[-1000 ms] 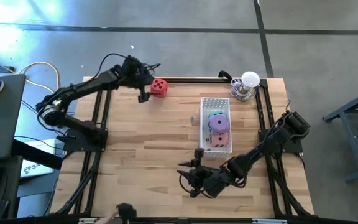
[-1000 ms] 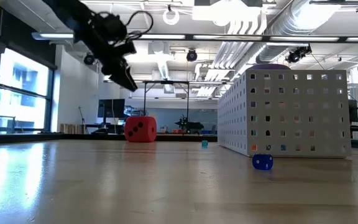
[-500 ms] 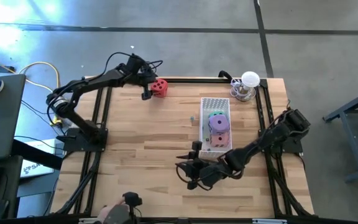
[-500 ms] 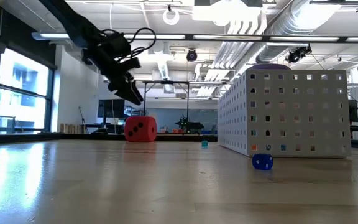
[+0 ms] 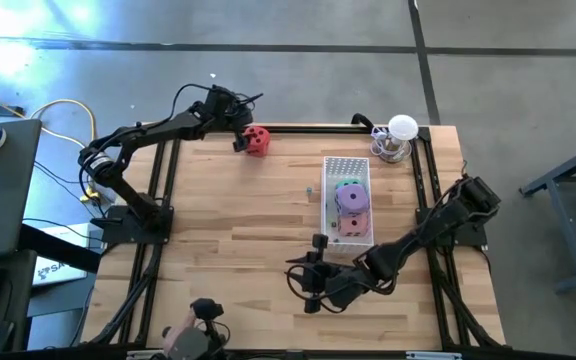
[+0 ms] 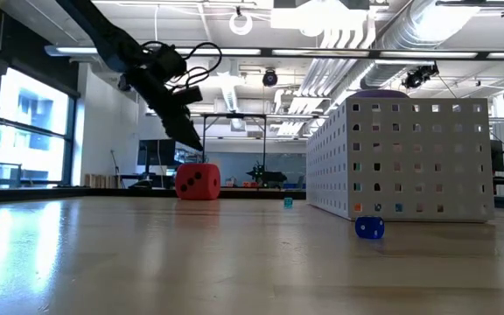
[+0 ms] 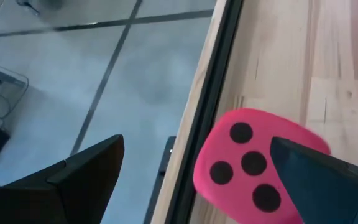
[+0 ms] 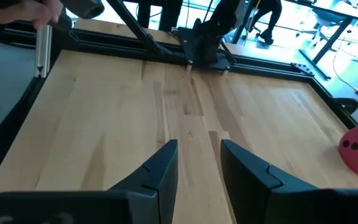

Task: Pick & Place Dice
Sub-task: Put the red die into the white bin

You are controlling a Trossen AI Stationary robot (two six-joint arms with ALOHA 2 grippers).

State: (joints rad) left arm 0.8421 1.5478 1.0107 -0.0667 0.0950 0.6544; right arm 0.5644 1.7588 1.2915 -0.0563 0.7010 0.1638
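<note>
Dice come first: seen from above, the red soft cube with dark pips (image 5: 257,141) sits alone near the table's far edge, while the green (image 5: 346,184), purple (image 5: 349,198) and pink (image 5: 355,221) soft cubes already lie in the white perforated box (image 5: 345,165) toward the right. By my reading three of four are placed and only the red one is left. The left gripper (image 5: 238,136) hangs just beside the red cube, its jaws spread wide and empty. A second ago it stood a little further toward the table's middle; it has since closed in on the cube. The right gripper (image 5: 311,275) waits high over the near side of the table, jaws narrowed with nothing between them.

From table height, the red cube (image 6: 198,182) rests on the wood with the left gripper (image 6: 185,133) above and to its side, apart from it. A small blue die (image 6: 369,228) lies before the box (image 6: 401,157).

The left wrist camera shows the cube (image 7: 253,165) between the spread fingers (image 7: 86,171), probably not yet touched.

The right wrist camera shows narrowed fingers (image 8: 160,169) over bare wood (image 8: 185,134).
</note>
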